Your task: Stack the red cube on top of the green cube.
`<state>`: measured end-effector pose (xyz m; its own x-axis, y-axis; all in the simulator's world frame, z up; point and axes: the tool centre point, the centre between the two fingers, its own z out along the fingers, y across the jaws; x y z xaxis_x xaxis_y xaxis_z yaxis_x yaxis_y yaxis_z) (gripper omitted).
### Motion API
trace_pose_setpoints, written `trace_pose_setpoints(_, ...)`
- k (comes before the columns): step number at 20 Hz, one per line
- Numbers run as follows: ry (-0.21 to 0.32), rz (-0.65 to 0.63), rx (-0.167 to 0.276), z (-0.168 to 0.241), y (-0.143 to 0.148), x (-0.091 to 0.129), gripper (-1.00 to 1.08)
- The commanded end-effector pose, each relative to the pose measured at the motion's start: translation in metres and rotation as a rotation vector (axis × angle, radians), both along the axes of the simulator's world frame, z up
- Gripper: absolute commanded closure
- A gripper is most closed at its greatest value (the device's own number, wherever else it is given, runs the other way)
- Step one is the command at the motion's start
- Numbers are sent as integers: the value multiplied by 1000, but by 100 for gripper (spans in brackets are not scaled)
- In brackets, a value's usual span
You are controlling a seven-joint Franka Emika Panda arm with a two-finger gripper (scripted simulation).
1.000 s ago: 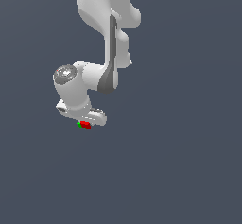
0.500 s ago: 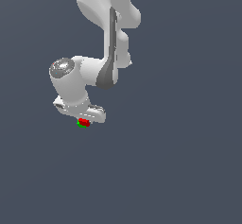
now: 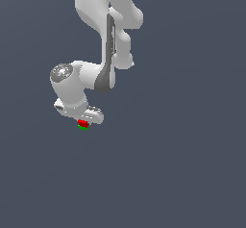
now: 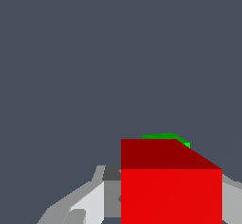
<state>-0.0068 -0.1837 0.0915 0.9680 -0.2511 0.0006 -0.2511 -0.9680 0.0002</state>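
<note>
Two cubes sat bunched together under the arm's hand, and little else showed on the plain grey floor [image 3: 182,174]. The red cube [image 3: 82,123] lay just below the gripper [image 3: 84,121] in the exterior view, with the green cube [image 3: 83,127] peeping out right beneath it as a thin green strip. The red one appeared to be resting on the green one or a hair above it; at that size the two could not be told apart well enough to say whether they touched.

From the wrist view, the red cube [image 4: 171,185] filled the near part of the picture, its bright face and darker face both plain and unmarked. It hid nearly all of the green cube [image 4: 165,136], of which only a sliver of edge showed past the red one's far rim. Pale grey fingers [image 4: 90,204] stood on either side of the red cube, pressed up against it, so the gripper [image 4: 160,204] was clamped on the red cube.

The white arm [image 3: 108,39] reached down from above, its wrist bent toward the exterior view's left, and its bulk covered the gripper's upper part in that view.
</note>
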Motion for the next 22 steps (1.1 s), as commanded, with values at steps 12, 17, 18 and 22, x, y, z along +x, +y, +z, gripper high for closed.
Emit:
trace_pose_setpoints(12, 1, -1, 0, -30, -25, -21, 108)
trace_pose_setpoints(17, 1, -1, 0, -30, -25, -21, -92)
trace_pose_setpoints(18, 1, -1, 0, -30, -25, -21, -92)
trace_pose_setpoints(22, 1, -1, 0, -30, -25, -21, -92)
